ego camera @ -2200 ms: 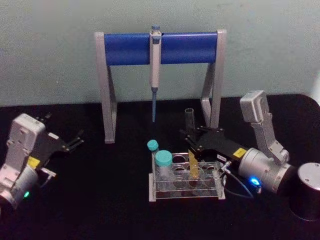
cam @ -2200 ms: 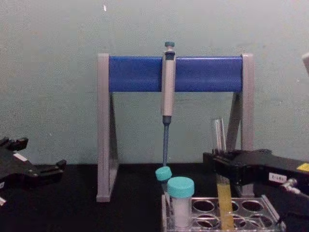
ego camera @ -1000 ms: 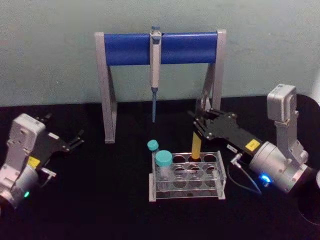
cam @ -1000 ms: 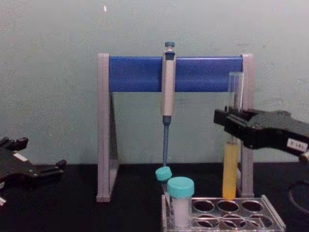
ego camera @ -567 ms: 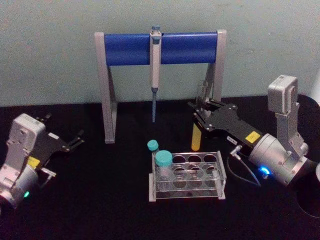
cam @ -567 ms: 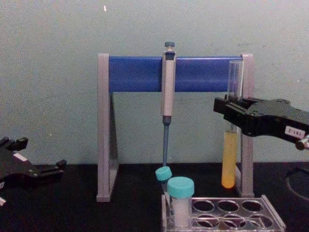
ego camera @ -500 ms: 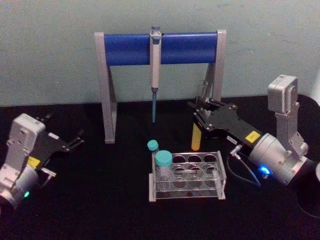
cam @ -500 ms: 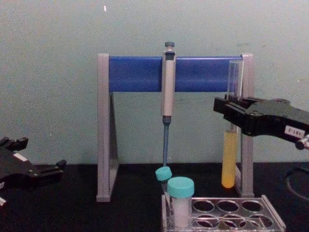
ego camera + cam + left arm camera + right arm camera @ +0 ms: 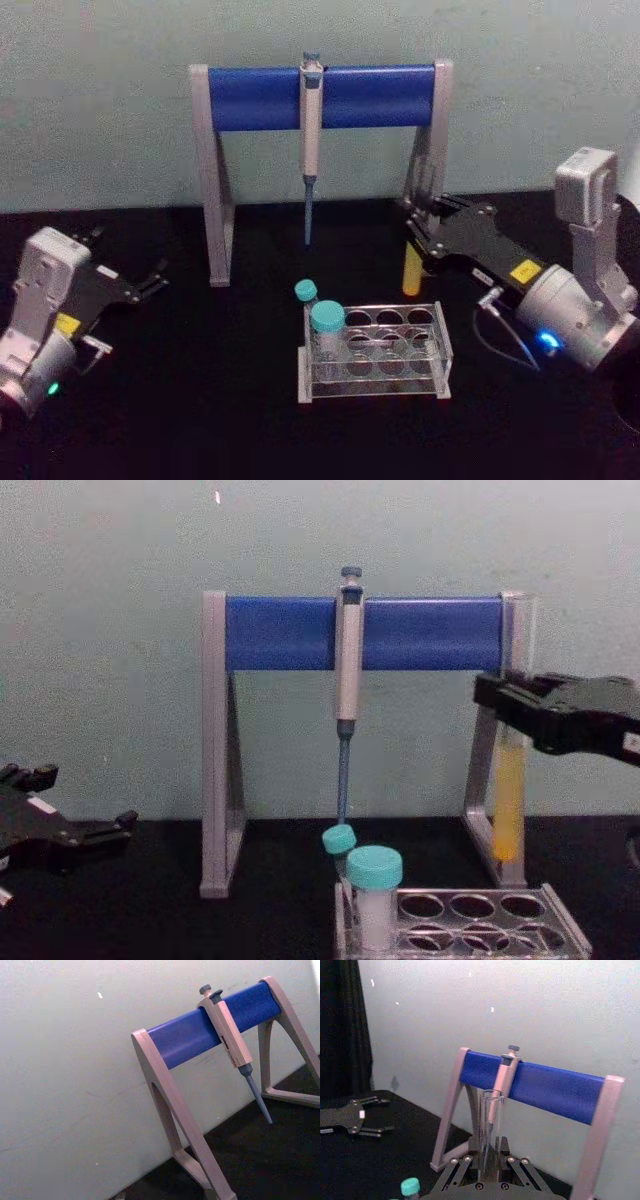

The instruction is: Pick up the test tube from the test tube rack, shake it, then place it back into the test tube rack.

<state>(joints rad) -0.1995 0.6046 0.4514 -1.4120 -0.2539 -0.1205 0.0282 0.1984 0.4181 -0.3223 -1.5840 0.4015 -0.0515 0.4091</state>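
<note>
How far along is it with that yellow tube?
Done: the test tube is out of the test tube rack. In hand: the right gripper holds it upright, raised near the rack's far right corner. To do: shaking, if not done, then putting it back. The left gripper sits idle at left.

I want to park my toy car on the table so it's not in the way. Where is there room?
Bare table lies between the left pincer and the rack, and in front of the rack. It's crowded behind the rack's right end, where the right pincer holds the tube near the stand's leg.
</note>
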